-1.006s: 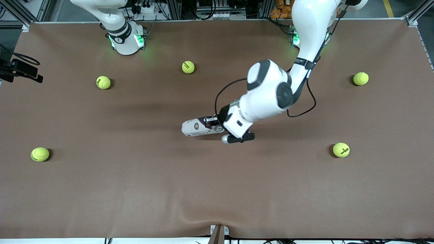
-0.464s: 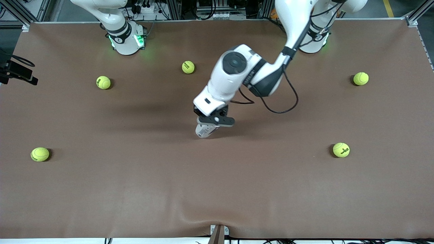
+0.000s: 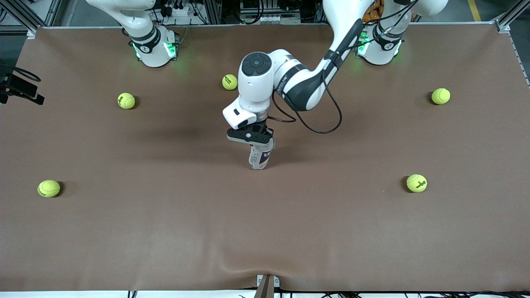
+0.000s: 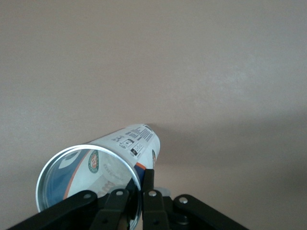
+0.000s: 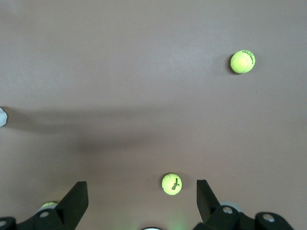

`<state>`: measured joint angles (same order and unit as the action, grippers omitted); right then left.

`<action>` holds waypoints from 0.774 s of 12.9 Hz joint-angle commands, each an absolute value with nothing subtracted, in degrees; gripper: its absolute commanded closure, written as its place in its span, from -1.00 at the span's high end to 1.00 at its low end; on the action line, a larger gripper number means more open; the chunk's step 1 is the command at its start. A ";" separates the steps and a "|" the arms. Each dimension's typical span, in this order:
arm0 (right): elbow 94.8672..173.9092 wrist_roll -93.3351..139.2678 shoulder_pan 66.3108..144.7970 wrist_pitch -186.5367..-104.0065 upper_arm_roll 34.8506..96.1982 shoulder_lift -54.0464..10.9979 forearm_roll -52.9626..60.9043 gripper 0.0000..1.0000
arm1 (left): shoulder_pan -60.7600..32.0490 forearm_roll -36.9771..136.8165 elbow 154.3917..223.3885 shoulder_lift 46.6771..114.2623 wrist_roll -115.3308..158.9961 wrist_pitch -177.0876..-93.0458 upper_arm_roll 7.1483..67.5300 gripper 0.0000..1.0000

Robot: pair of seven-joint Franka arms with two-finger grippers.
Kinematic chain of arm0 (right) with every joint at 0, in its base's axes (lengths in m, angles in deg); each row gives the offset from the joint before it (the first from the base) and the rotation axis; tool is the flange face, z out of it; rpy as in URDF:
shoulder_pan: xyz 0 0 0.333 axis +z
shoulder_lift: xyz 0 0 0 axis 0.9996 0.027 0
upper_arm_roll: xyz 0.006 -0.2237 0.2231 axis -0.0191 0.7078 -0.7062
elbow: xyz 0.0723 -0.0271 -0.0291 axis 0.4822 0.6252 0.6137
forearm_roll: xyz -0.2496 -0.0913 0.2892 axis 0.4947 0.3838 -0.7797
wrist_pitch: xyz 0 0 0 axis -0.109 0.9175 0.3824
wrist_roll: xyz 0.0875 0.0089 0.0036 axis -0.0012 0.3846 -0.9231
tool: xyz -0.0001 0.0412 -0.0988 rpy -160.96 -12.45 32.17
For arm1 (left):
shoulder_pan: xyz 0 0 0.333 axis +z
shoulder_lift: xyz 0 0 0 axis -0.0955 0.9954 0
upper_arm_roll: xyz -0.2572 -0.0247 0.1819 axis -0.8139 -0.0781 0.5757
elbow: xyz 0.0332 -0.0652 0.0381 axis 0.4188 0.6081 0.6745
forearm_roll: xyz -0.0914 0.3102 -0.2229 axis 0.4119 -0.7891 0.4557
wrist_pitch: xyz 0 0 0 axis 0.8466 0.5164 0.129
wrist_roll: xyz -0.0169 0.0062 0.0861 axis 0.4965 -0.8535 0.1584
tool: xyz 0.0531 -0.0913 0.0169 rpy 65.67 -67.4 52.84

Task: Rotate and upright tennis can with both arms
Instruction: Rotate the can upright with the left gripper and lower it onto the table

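The tennis can (image 3: 261,158) stands nearly upright at the middle of the table, with its open top up and its lower end at the table surface. My left gripper (image 3: 256,140) is directly above it, shut on the can's top rim. In the left wrist view the can (image 4: 103,163) shows its open mouth, and the left gripper (image 4: 140,184) pinches the rim with one finger inside and one finger (image 4: 149,179) outside. My right gripper (image 5: 141,197) is open and empty, held high over the table near its base, where the right arm waits.
Several yellow-green tennis balls lie scattered on the brown table: one (image 3: 230,82) between the bases, one (image 3: 126,100) and one (image 3: 49,188) toward the right arm's end, one (image 3: 440,96) and one (image 3: 416,183) toward the left arm's end. The right wrist view shows three balls (image 5: 171,184) (image 5: 242,62).
The can was lying on its side in the left gripper. The left arm swung and turned its wrist, raising the can to nearly upright. The right arm has barely moved.
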<state>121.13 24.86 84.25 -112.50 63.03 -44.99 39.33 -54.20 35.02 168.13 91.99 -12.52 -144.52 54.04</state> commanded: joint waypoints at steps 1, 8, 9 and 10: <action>121.59 24.75 83.88 -113.15 62.27 -45.78 40.20 1.00 | -54.61 33.11 167.05 92.82 -12.68 -143.15 54.79 1.00; 121.50 24.75 84.68 -113.67 62.36 -45.69 40.29 1.00 | -54.09 33.54 163.71 86.86 -12.67 -139.03 56.62 1.00; 121.50 24.75 84.68 -113.76 62.36 -45.69 40.29 1.00 | -53.91 33.28 163.71 84.67 -12.59 -136.75 57.15 1.00; 121.50 24.75 84.68 -113.68 62.36 -45.69 40.29 1.00 | -52.69 33.28 163.88 82.99 -12.15 -134.30 57.85 1.00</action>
<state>121.13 24.83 84.60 -113.45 62.52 -44.99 39.49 -53.84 34.56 163.11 87.10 -12.39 -138.65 56.86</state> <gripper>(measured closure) 0.000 0.000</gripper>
